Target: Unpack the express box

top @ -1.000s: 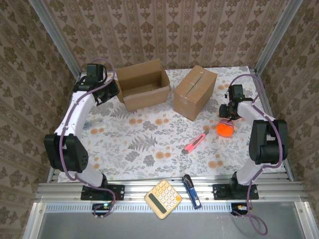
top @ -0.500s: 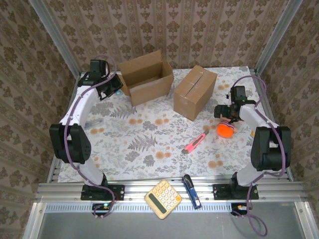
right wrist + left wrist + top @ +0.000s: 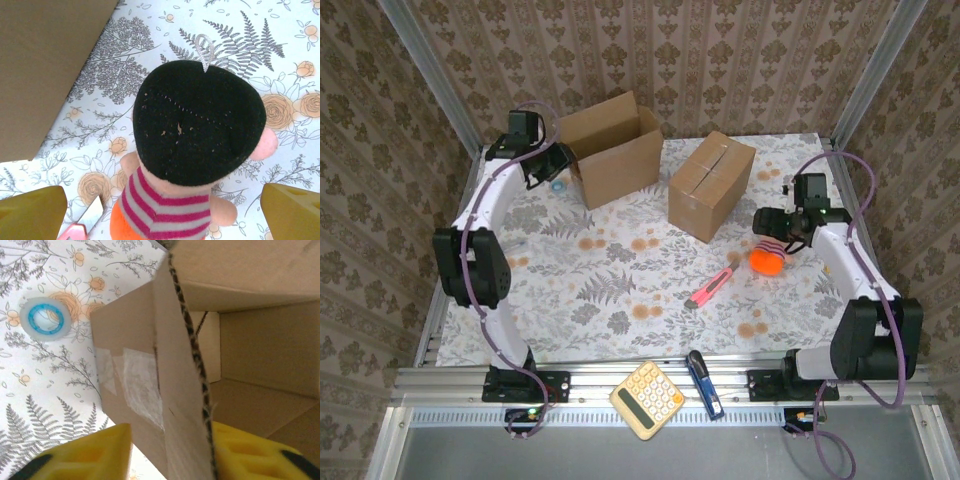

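The open express box (image 3: 615, 150) stands tipped at the back left of the table, its opening turned toward my left gripper (image 3: 546, 163). In the left wrist view my left gripper (image 3: 167, 455) is opening around the box's side wall (image 3: 150, 385), one yellow finger (image 3: 75, 455) outside and one inside. A blue-cored tape roll (image 3: 558, 185) (image 3: 45, 318) lies on the cloth beside the box. My right gripper (image 3: 777, 226) (image 3: 162, 215) hangs wide open over a plush doll (image 3: 770, 256) (image 3: 197, 125) with black hair, a striped shirt and orange trousers.
A closed cardboard box (image 3: 710, 185) (image 3: 45, 65) sits mid-table, left of the doll. A red utility knife (image 3: 710, 288) lies in front of it. A calculator (image 3: 647, 400) and a blue tool (image 3: 703, 383) rest on the near rail.
My left gripper has swung toward the back and tipped the open box up. The tape roll now shows on the cloth beside it. My right gripper has shifted slightly over the doll.
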You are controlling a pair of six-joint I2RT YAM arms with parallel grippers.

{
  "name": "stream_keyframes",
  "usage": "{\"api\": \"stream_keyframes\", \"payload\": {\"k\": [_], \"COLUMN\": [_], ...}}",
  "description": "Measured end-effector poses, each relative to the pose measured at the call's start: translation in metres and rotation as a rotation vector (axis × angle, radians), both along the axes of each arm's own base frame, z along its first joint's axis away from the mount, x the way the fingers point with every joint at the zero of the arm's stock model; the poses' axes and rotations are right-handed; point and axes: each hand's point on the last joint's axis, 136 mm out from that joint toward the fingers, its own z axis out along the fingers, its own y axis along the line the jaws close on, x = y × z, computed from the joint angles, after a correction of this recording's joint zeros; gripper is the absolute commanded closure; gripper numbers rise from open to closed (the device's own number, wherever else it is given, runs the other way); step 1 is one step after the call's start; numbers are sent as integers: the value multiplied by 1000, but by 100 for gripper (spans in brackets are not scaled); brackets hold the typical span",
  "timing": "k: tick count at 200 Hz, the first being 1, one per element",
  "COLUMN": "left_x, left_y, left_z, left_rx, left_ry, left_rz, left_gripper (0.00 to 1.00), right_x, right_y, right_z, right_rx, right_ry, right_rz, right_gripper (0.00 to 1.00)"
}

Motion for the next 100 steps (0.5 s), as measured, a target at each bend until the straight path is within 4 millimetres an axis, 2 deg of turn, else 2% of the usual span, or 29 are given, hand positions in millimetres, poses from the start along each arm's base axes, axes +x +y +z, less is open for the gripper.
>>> {"api": "stream_keyframes", "payload": {"k": [11,32,78,100], "left_x": [1,3,11,11], "left_y": [0,-2,-9,-13], "left_z": [0,6,21,30], "left_rx": [1,-2,-16,-17], "left_ry": [0,-22,-92,-132], "left_rz": [-2,-19,-70,-106], "left_gripper": [42,1,0,0], "right_x": [-2,-6,-11,-5], "right_y": [1,2,11,19], "right_z": [5,11,18,30], "right_rx": [3,7,50,86], "right_ry": [-11,-20,-31,-62], "right_rz": [2,5,35,60], "right_gripper": [0,0,0,0]}}
